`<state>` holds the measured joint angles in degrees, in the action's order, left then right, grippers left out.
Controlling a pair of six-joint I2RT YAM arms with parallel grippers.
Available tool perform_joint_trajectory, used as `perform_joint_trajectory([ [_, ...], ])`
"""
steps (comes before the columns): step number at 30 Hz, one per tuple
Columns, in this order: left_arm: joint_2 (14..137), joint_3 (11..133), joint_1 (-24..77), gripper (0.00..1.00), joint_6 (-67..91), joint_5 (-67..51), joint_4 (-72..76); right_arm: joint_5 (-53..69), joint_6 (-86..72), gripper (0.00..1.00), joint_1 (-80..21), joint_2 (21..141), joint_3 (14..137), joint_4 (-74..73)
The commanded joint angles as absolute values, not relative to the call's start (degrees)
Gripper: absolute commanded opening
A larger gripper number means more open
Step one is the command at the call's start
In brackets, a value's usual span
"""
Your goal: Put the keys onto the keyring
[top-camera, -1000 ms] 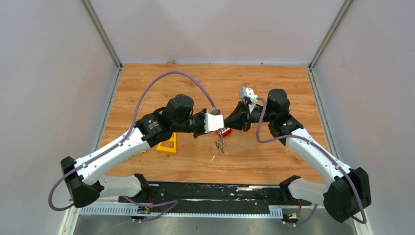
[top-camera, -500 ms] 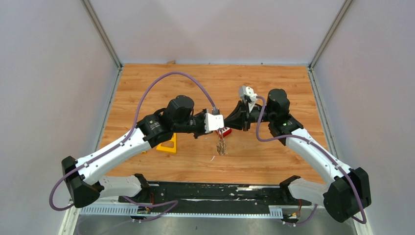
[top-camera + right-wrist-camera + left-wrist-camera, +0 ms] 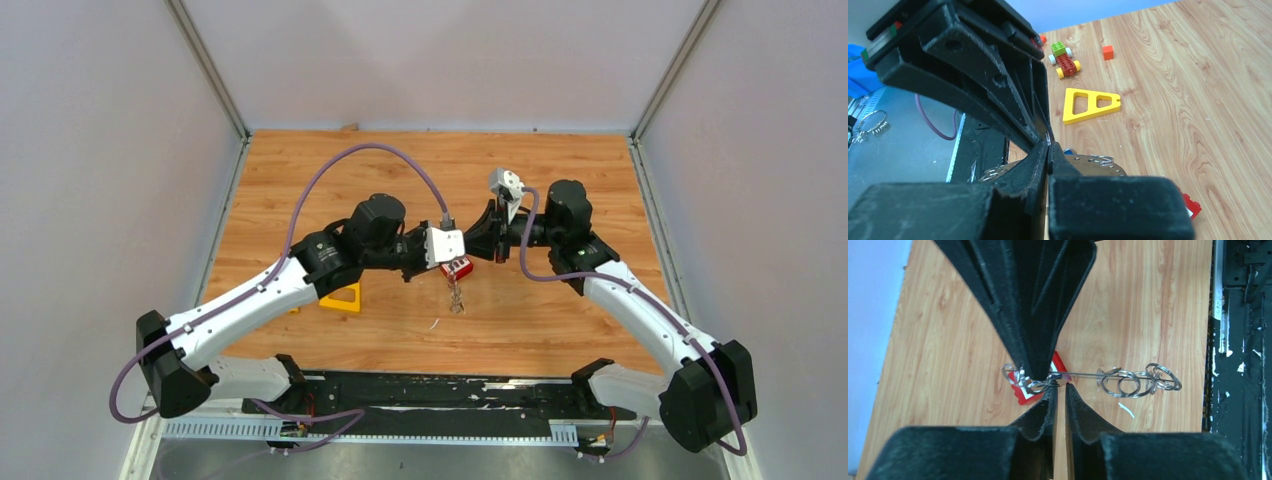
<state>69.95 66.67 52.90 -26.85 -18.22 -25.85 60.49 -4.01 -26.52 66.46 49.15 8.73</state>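
**Two-handed hold, no key on the way yet**

Both arms meet over the middle of the table (image 3: 560, 180). The keyring (image 3: 1120, 381) hangs between their tips, above the red block (image 3: 1024, 394). From the left wrist it is seen edge-on, as a thin flat metal plate edged with small silvery loops (from overhead it dangles just below the two tips). The step in hand looks like steadying and presenting the ring rather than threading. Neither loose key can be made out in any view, so I judge the task to be early.

The right gripper (image 3: 1035, 374) has its jaws pressed together on the ring's plate, at the end where a few loops bunch. The left gripper (image 3: 1060, 386) stands tip to tip with it, its fingers (image 3: 1075, 405) a narrow slit apart. Their ends are right at the plate, but whether anything is pinched in that slit cannot be told.

As I read it, the left gripper next has to back off cleanly, fetch a key and bring its hole to the ring's split. Meanwhile the right must hold the plate firm so it does not swing.
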Motion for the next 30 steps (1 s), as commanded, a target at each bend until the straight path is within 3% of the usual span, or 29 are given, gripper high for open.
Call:
perform_joint_trajectory([
  [1, 70.4, 67.9, 54.1, 0.2, -25.5, -22.4, -24.6, 58.0, -3.8, 0.0, -26.5, 66.2, 51.3, 11.4],
  [5, 68.3, 67.9, 54.1, 0.35, -26.9, -19.9, -25.5, 58.2, -1.9, 0.0, -26.1, 65.5, 51.1, 10.5],
  [14, 64.3, 68.2, 52.7, 0.52, -27.9, -15.4, -26.7, 62.1, 3.2, 0.0, -25.6, 64.4, 50.5, 9.8],
  [22, 68.0, 70.4, 52.4, 0.53, -24.8, -19.5, -25.6, 65.1, 4.9, 0.0, -25.6, 64.1, 50.7, 9.2],
  [30, 69.6, 71.0, 51.8, 0.44, -21.6, -21.8, -24.1, 66.1, 5.7, 0.0, -25.6, 64.0, 50.4, 9.0],
])
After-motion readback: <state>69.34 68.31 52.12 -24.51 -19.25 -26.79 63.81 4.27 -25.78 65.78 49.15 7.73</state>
